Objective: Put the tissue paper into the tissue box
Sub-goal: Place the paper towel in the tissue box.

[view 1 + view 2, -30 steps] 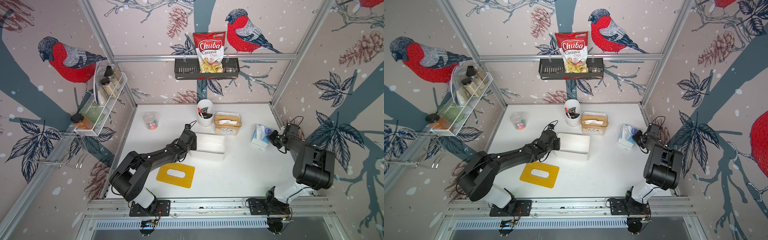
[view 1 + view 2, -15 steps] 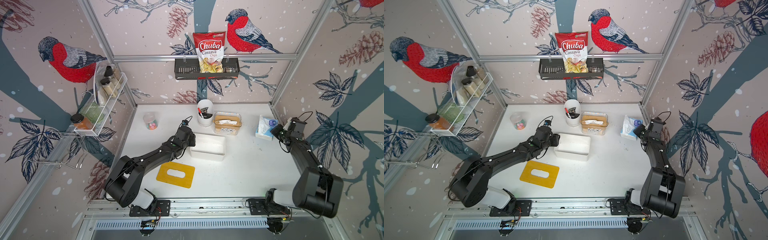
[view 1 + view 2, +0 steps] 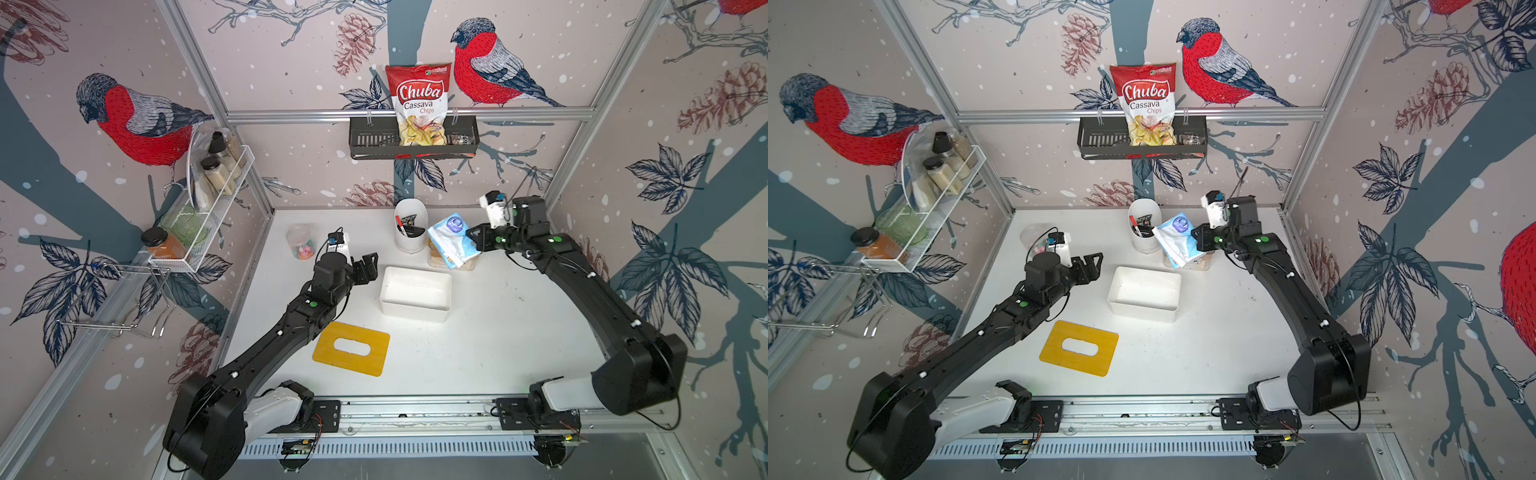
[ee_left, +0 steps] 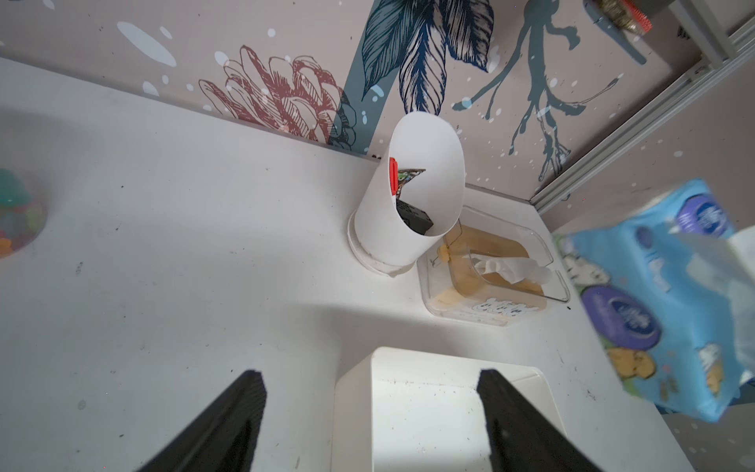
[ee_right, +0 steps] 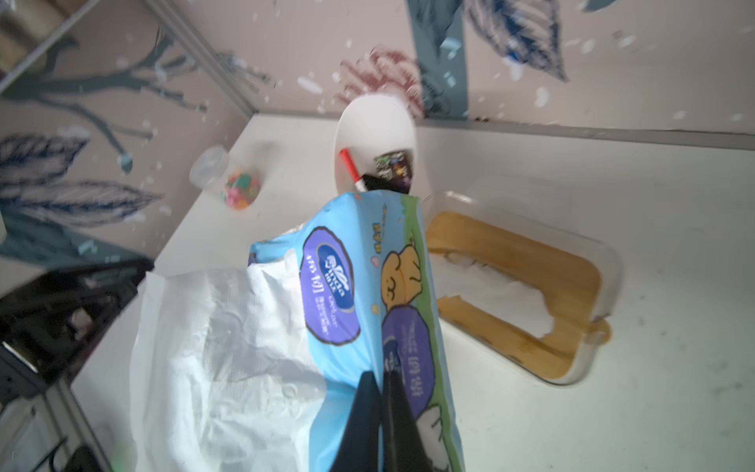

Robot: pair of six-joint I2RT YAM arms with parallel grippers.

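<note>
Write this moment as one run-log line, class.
right tool: shut on blue plastic tissue pack, held in the air | left tool: open, beside white rectangular plastic box | yellow slotted lid: lying flat, off the box

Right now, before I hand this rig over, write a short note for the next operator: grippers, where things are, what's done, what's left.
Right gripper: shut on the blue tissue pack, held in the air toward the back of the table, near the white cup.
Left gripper: open and empty, at the end of the white tissue box on its own side.
Box: open-topped, empty, mid-table. Its yellow lid lies flat on the table in front of it.
Done: pack picked up, box uncovered.
Left: bring the pack over the box, lower it in, release. The lid probably goes back on afterwards.
</note>
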